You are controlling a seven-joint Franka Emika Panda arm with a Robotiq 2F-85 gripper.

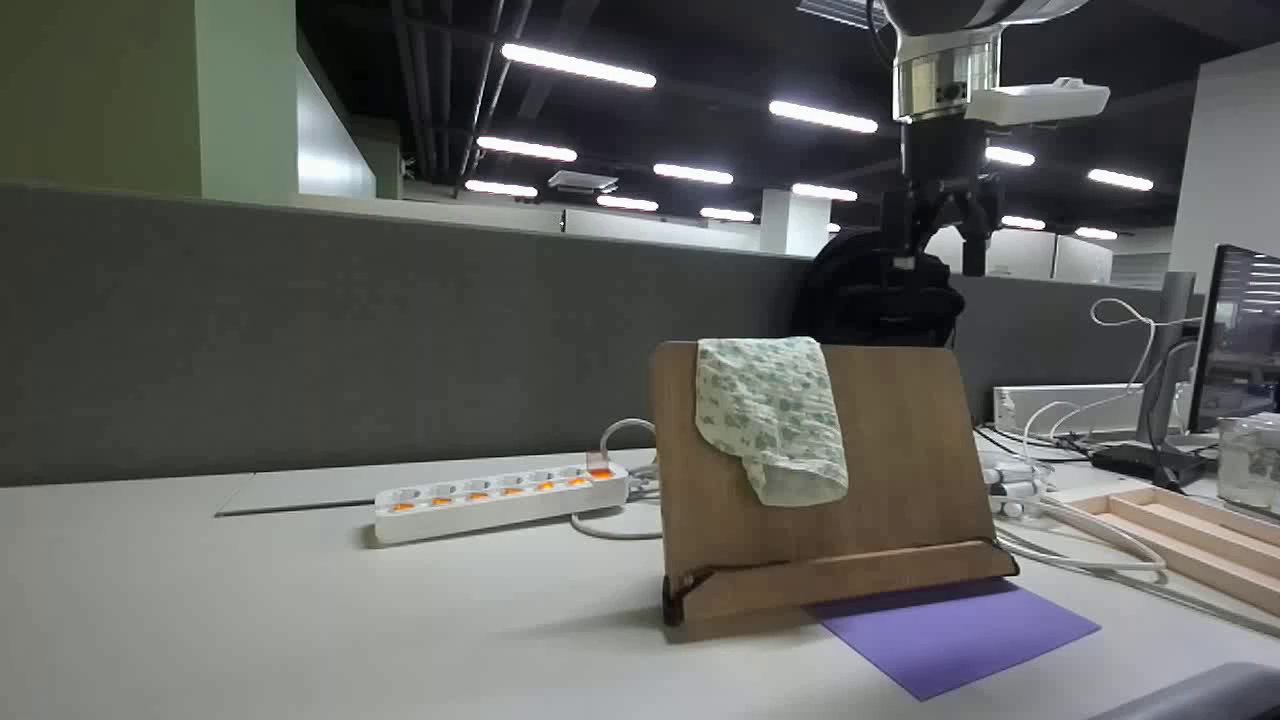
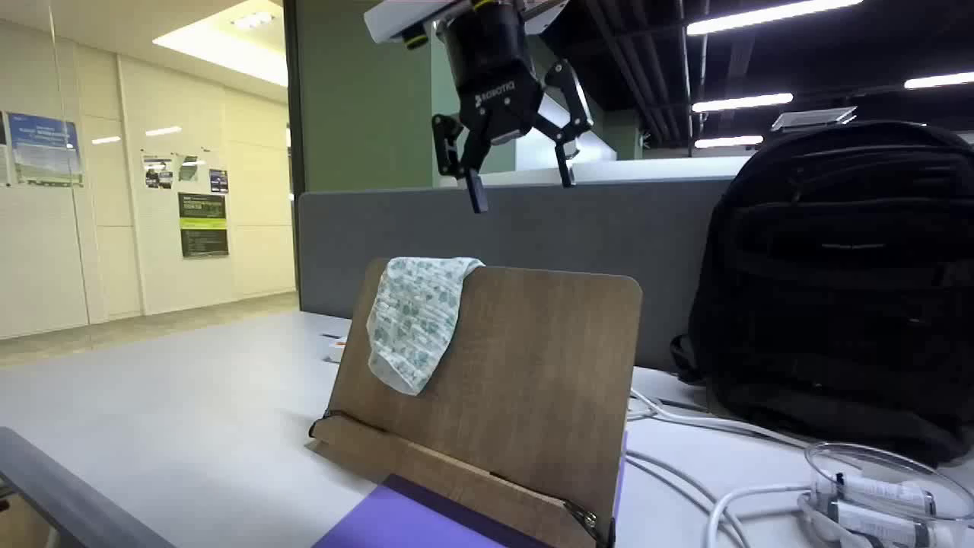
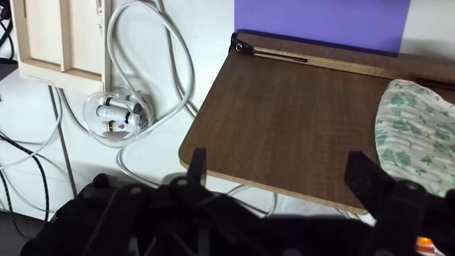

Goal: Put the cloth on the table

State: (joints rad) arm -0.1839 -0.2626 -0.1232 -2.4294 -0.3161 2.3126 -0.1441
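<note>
Gripper spread, empty; cloth at wrist-view 3 o'clock: shift over, pinch top fold, lift straight up.

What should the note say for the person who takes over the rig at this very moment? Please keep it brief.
Gripper: open, empty, higher than the wooden stand.
Cloth: draped over the stand's top edge, hanging down its front.
Table: the stand is on it; the cloth is not laid there.
Done: no placing yet.
Left: grip the cloth, lift it off, lay it on the table.
</note>
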